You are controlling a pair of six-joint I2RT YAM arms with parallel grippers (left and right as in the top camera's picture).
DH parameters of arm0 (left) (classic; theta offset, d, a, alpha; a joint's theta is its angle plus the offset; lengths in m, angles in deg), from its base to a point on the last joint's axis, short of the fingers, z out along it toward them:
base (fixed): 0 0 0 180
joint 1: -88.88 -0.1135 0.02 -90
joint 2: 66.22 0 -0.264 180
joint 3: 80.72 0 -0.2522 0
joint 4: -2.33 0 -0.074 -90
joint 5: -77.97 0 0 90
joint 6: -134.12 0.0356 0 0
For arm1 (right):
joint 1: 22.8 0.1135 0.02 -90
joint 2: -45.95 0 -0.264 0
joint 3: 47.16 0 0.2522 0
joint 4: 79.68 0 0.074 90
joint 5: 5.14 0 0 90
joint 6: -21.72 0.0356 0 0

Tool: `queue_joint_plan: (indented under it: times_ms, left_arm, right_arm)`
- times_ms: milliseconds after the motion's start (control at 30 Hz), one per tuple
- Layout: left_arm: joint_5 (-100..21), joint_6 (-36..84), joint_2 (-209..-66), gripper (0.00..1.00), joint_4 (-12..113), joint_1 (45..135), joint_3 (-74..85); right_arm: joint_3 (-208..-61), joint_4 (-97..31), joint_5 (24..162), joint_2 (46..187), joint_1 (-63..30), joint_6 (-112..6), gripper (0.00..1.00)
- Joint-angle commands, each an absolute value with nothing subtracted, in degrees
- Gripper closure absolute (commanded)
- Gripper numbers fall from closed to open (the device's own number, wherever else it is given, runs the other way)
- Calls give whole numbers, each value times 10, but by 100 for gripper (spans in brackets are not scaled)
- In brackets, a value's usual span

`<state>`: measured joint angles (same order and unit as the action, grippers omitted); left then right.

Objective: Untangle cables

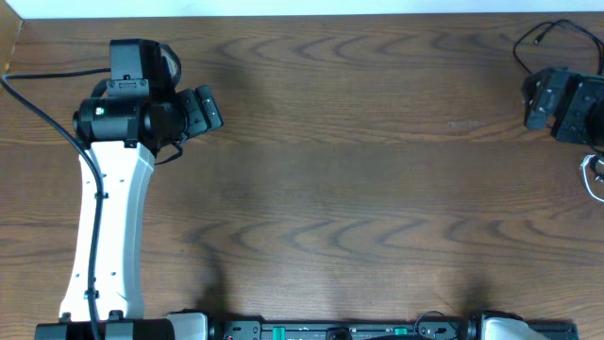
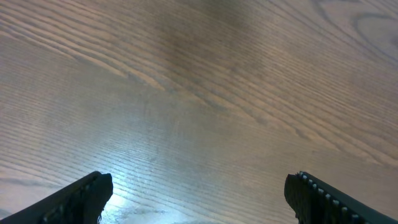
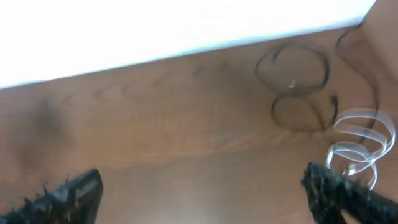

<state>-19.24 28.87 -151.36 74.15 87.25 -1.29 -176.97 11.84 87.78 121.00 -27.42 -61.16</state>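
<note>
Left gripper (image 2: 199,193) and right gripper (image 3: 202,190) gape wide, empty; pinching white cable (image 3: 354,147) and black cable (image 3: 292,90) together could tighten the tangle

A brown wood-grain table (image 1: 359,170) is carrying thin black cables (image 3: 292,93) looping in the upper right of the right wrist view, a coiled white cable (image 3: 360,149) lying just below them.

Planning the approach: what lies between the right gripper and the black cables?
Wooden table and the coiled white cable, seen in the right wrist view, separate the right gripper from the black cables.
</note>
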Motion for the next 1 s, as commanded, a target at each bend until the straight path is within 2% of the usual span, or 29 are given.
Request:
queue_joint_plan:
  times_ms: [0, 433, 733, 967]
  left_arm:
    - [-191, 283, -1520, 7, 741, 871, -9]
    - [-191, 283, -1520, 7, 741, 871, -9]
    - [-190, 283, -1520, 7, 741, 871, -9]
    - [-191, 283, -1520, 7, 741, 871, -9]
  right_arm:
    - [-1648, 25, 830, 1135, -273, -618, 1]
    - [-1139, -488, 831, 902, -273, -615, 1]
    - [-880, -661, 836, 744, -272, -610, 1]
    - [-744, -720, 835, 610, -263, -610, 1]
